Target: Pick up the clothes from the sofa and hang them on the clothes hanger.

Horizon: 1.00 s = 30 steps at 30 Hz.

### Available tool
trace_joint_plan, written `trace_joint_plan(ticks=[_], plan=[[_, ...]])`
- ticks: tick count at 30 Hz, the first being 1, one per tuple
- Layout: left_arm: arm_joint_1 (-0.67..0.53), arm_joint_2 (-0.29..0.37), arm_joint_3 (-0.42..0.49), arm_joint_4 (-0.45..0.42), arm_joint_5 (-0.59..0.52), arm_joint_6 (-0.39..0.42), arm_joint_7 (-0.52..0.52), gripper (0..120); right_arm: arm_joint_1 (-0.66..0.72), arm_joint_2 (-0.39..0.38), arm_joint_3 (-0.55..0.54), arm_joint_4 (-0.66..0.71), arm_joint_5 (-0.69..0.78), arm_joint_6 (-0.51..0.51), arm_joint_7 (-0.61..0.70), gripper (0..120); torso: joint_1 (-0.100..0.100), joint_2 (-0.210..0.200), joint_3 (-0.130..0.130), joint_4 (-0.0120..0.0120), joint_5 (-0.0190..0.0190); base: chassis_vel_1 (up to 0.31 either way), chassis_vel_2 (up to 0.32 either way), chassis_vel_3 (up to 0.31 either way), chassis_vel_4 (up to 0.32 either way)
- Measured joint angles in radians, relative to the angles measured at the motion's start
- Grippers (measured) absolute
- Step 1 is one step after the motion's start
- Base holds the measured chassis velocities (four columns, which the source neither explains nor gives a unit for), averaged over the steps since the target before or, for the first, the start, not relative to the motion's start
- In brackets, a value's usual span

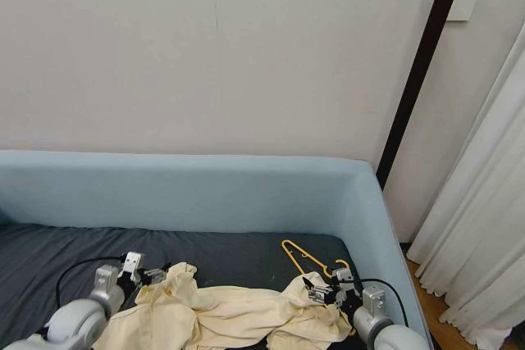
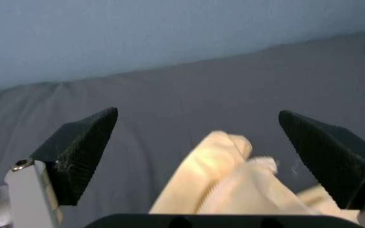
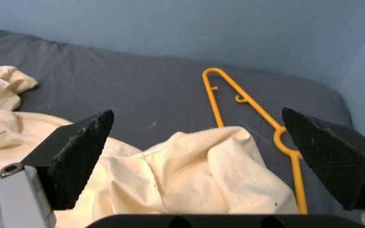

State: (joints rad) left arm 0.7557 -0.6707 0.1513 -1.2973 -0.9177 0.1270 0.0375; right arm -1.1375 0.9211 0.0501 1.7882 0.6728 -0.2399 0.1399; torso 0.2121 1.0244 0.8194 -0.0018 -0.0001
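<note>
– The crumpled cream cloth garment [image 1: 238, 317], where did it lie?

– On the dark grey seat cushion [image 1: 49, 252] of the pale blue upholstered sofa [image 1: 205, 194]. One bunched end covered the near part of the thin orange plastic hanger [image 1: 308, 260], and the rest spread away from the hanger toward the robot's left.

– And the hanger itself?

– It lay flat on the seat, with its long bar partly covered by the cloth and pointing toward the backrest. In the right wrist view the hanger [image 3: 246, 104] ran partly under the cloth [image 3: 195, 180], its neck clear of it.

– How was the right arm posed?

– It was low, its forearm reaching forward from the near edge of the seat. The right gripper [image 1: 318, 291] hovered over the cloth bunch, just beside the hanger's hook. Its black wedge fingers [image 3: 74, 156] were spread wide, the right gripper [image 3: 197, 111] gripping nothing.

– The left arm?

– It was posed much the same, low and aimed at the backrest. The left gripper [image 1: 160, 272] sat well apart from the hanger, at the garment's far end. In its own wrist view the left gripper [image 2: 197, 113] gaped fully, and a fold of the cloth [image 2: 233, 180] rose between the fingers [image 2: 81, 152] without being pinched.
</note>
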Motion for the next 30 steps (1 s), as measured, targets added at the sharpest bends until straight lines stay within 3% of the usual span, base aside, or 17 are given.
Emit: trace_joint_plan(ticks=[3, 6, 10, 12, 15, 22, 30], plan=[[-0.142, -0.055, 0.159, 0.111, -0.018, 0.012, 0.016, 100, -0.022, 0.001, 0.017, 0.012, -0.002, 0.001, 0.001, 100, 0.000, 0.000, 0.000, -0.0001, -0.0003, 0.000, 0.000, 0.000, 0.000], [-0.192, -0.080, 0.227, 0.139, -0.018, 0.030, 0.014, 100, -0.030, 0.002, 0.025, 0.015, -0.006, 0.001, 0.003, 100, 0.000, 0.000, 0.000, -0.0003, -0.0005, 0.000, 0.000, 0.000, 0.000], [-0.223, -0.088, 0.284, 0.115, 0.018, 0.072, -0.004, 97, -0.036, 0.002, 0.030, 0.015, -0.009, 0.001, 0.010, 100, 0.000, 0.000, 0.000, 0.0002, 0.0002, 0.000, 0.000, 0.000, 0.000], [-0.235, -0.063, 0.317, 0.045, 0.066, 0.174, -0.022, 97, -0.034, -0.002, 0.030, 0.015, -0.004, -0.003, 0.018, 100, 0.000, 0.000, 0.000, 0.0004, 0.0003, 0.000, 0.000, 0.000, 0.000], [-0.262, -0.049, 0.350, 0.006, 0.136, 0.267, -0.015, 97, -0.025, -0.006, 0.027, 0.021, 0.015, -0.014, 0.028, 100, 0.000, 0.000, 0.000, 0.0008, 0.0002, 0.000, 0.000, 0.000, 0.000], [-0.365, -0.079, 0.443, 0.077, 0.255, 0.277, 0.030, 100, -0.033, -0.012, 0.024, 0.038, 0.040, -0.030, 0.042, 100, 0.000, 0.000, 0.000, 0.0000, 0.0001, 0.000, 0.000, 0.000, 0.000], [-0.433, -0.126, 0.553, 0.128, 0.277, 0.291, 0.054, 97, -0.029, -0.027, 0.029, 0.043, 0.060, -0.042, 0.053, 100, 0.000, 0.000, 0.000, 0.0001, -0.0001, 0.000, 0.000, 0.000, 0.000]])
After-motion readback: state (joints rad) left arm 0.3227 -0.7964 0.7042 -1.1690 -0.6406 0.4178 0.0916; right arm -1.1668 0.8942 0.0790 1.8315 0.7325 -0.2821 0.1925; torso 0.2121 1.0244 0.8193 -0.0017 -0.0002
